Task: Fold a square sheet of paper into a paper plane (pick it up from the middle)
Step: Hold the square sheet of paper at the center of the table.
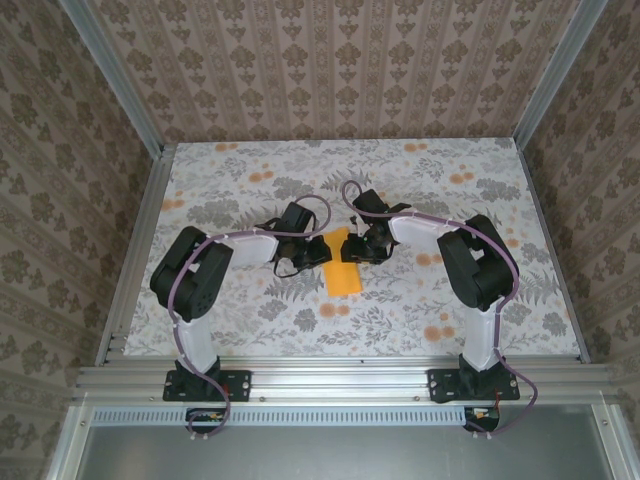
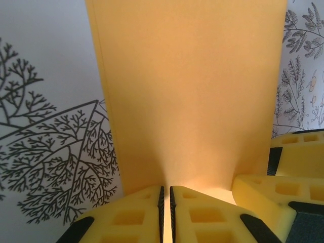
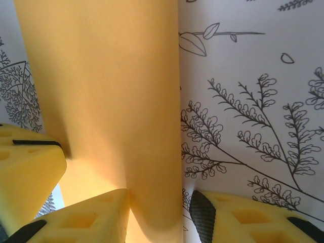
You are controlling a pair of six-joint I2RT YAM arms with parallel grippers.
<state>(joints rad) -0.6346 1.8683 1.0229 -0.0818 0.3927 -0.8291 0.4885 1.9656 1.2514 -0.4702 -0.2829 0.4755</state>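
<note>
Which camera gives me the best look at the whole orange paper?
Top external: the paper shows as a whole narrow strip against the table, with its far end partly covered. Left wrist shows a close stretch of it, with the left gripper's fingers slightly open over it. Right wrist shows both long edges, cropped.

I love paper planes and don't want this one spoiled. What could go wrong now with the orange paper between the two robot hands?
1. If the left gripper pinches the paper at just one spot, a hard pull might tear or crumple it.
2. The right gripper stands open around the paper's side edge; if it closes crooked, the fold could come out slanted.
3. Both grippers sit very close together and might bump.
</note>
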